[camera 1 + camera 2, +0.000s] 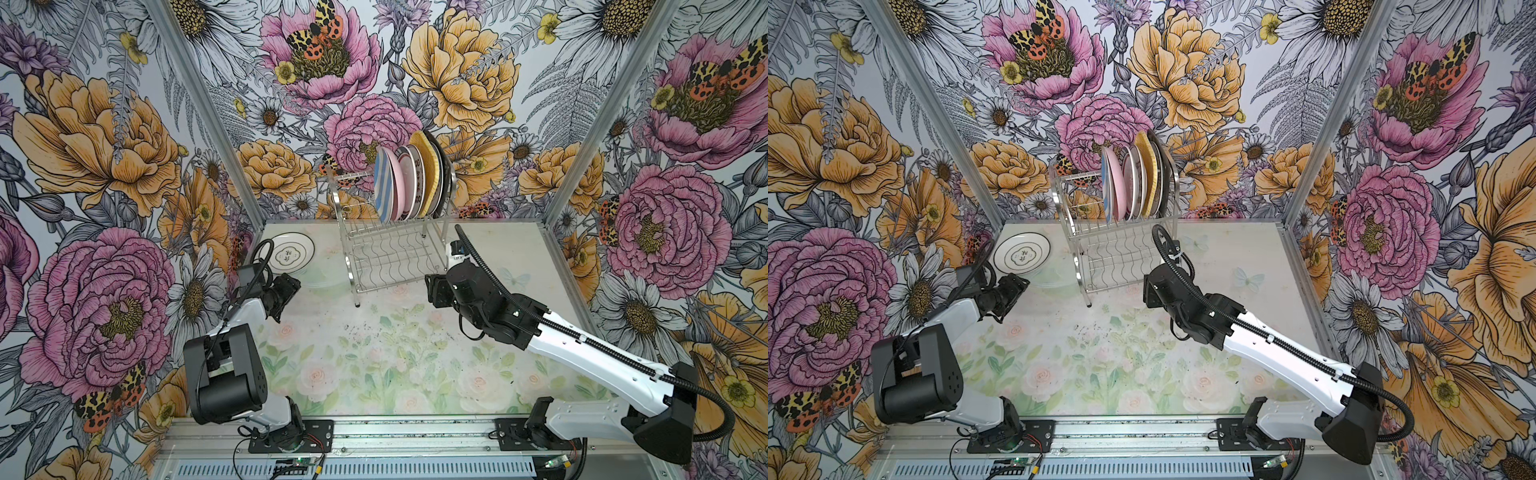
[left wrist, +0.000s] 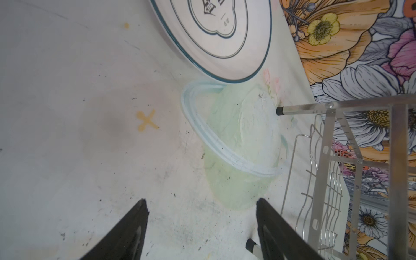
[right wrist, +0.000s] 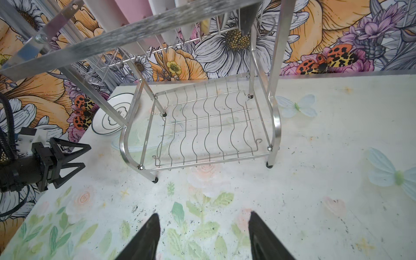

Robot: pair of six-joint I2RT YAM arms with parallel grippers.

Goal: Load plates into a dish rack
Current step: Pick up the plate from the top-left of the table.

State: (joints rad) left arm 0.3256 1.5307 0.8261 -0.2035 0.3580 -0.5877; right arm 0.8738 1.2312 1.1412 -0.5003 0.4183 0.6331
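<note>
The dish rack (image 1: pixel 360 286) (image 1: pixel 1090 291) stands at the back of the table. Its upper tier holds several plates on edge, from a blue-white striped one (image 1: pixel 382 187) to a dark one (image 1: pixel 430 174). A white plate with dark rings (image 1: pixel 289 251) (image 2: pixel 216 38) (image 3: pixel 110 119) lies flat to the left of the rack. It lies by a pale green pattern printed on the table. My left gripper (image 2: pixel 201 200) (image 3: pixel 86 156) is open and empty just short of that green pattern. My right gripper (image 3: pixel 203 213) hangs open and empty before the rack's front right.
The rack's lower wavy-wire shelf (image 3: pixel 202 126) holds nothing. One rack leg (image 2: pixel 299 110) stands close to the pale green printed pattern. Flowered walls close in the left, back and right sides. The table carries a printed flower pattern (image 1: pixel 374 365) with dark specks.
</note>
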